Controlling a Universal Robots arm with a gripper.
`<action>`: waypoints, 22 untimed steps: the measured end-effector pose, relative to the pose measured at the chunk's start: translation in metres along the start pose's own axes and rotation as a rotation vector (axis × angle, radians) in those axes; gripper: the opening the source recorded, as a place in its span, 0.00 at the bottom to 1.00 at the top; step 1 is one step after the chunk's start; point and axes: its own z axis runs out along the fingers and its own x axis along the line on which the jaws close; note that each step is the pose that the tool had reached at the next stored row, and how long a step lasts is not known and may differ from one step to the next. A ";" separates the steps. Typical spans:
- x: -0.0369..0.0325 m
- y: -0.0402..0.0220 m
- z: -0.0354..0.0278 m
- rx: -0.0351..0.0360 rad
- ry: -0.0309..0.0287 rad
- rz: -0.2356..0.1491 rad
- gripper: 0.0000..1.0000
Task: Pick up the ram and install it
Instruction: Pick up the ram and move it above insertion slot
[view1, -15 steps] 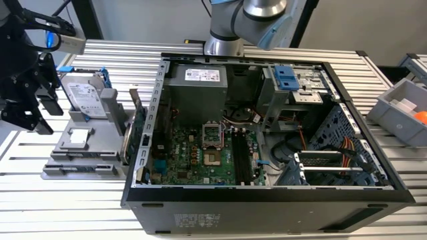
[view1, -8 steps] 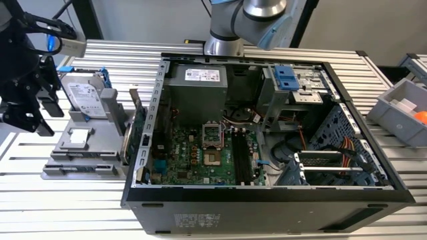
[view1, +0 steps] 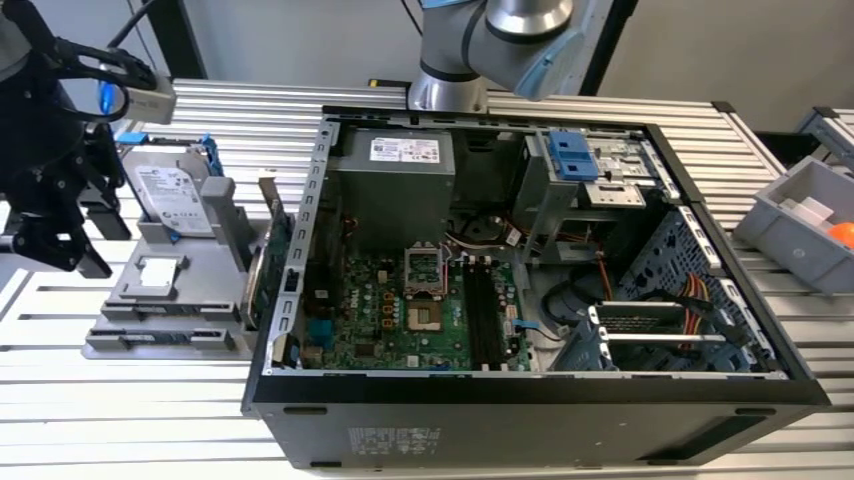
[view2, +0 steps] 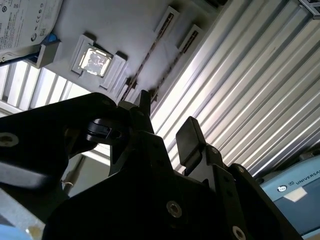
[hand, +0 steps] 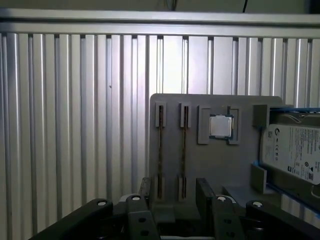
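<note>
Two ram sticks stand on edge in parallel slots of a grey fixture tray (hand: 240, 165). In the first wrist view they are one ram stick (hand: 160, 150) and a second (hand: 184, 150). In the second wrist view they show as thin dark strips (view2: 150, 55). My black gripper (hand: 175, 197) hangs above the tray's ram end, clear of it. It is open with nothing between its fingers (view2: 190, 137). In the exterior view the gripper (view1: 74, 235) is at the far left, over the tray (view1: 174, 300).
The tray also holds a processor chip (hand: 220, 126) and a silver hard drive (hand: 292, 150) in a blue frame. To the exterior view's right of it lies the open computer case (view1: 534, 390) with its motherboard (view1: 400, 310), and a green card (view1: 274, 270) stands against the case wall. A grey bin (view1: 801, 225) is at the far right.
</note>
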 end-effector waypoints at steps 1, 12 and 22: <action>0.0000 0.0000 0.0014 -0.0001 0.0000 0.000 1.00; 0.0001 -0.0002 0.0082 -0.0025 0.0004 0.000 1.00; 0.0003 -0.0003 0.0162 -0.0028 0.0010 0.000 1.00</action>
